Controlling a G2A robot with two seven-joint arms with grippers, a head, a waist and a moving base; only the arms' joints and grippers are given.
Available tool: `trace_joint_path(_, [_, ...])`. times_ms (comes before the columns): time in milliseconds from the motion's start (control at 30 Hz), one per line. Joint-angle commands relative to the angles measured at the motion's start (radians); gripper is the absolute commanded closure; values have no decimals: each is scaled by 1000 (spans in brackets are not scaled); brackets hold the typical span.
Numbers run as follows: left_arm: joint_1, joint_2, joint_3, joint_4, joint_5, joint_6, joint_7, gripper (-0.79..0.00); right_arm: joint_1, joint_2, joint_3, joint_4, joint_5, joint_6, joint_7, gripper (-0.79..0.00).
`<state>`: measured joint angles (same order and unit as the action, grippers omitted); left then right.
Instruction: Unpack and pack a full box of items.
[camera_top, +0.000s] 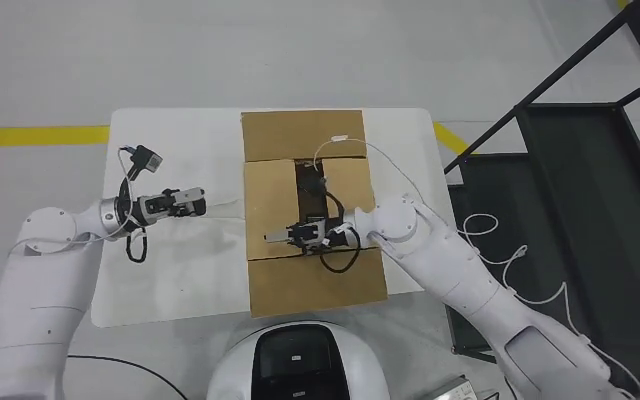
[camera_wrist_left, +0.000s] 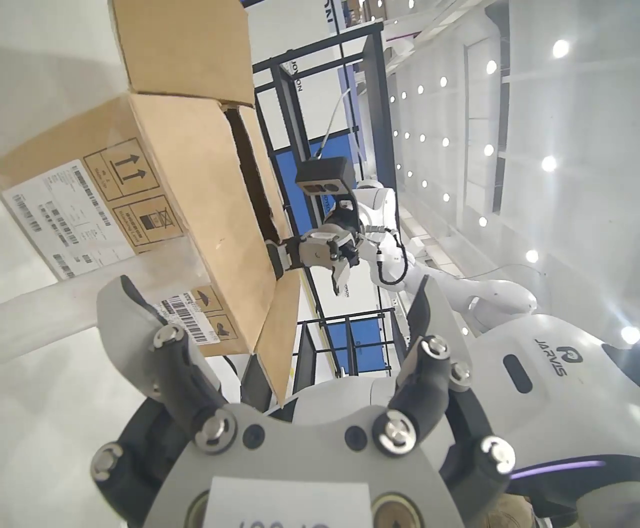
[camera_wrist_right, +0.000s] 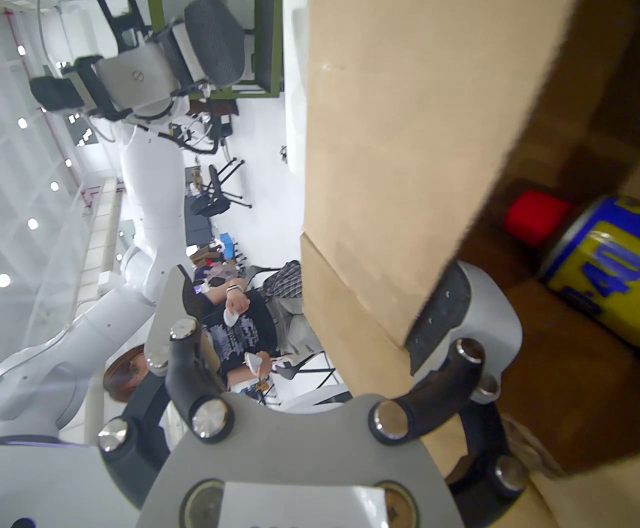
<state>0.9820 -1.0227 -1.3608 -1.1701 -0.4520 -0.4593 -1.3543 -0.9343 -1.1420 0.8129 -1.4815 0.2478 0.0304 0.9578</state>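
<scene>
A cardboard box (camera_top: 268, 195) sits mid desk (camera_top: 170, 270); the right claw (camera_top: 280, 236), spread, straddles its flap (camera_wrist_right: 380, 150), likely light and stiff, best pinched at the edge; the left claw (camera_top: 198, 203) hangs released beside the box.

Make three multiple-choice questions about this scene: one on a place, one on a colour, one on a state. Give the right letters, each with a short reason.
1. Where is the right gripper?
A. at a top flap of the cardboard box
B. on the floor
C. under the table

2. What colour is the cap of the spray can inside the box?
A. green
B. red
C. white

3. How do the jaws of the left gripper stand?
A. shut on a cable
B. shut on nothing
C. open and empty

Answers:
1 A: the flap's edge lies between its jaws.
2 B: the right wrist view shows a red cap on the blue-and-yellow can.
3 C: its own wrist view shows the jaws spread apart, holding nothing.
</scene>
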Motion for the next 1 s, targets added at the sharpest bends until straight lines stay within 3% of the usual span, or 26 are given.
trace_joint_path(0, [5,3,-20,-9,-26,-15,14,-785,19,-11,-7,10,66,-37,19,-785])
trace_joint_path(267, [63,21,-144,-101,-179,-56,60,-785,89,-59,-73,19,193,-90,29,-785])
trace_joint_path(400, [113,29,-209,-171,-278,-66,60,-785,139,-106,-161,41,235,-70,-14,-785])
trace_joint_path(567, [163,35,-234,-207,-340,-25,18,-785,208,-173,-278,105,217,-40,-68,-785])
trace_joint_path(767, [157,31,-191,-130,-334,1,-8,-785,253,-237,-359,201,185,-14,-117,-785])
trace_joint_path(967, [93,22,-105,-4,-230,18,8,-785,246,-234,-333,197,127,-15,-120,-785])
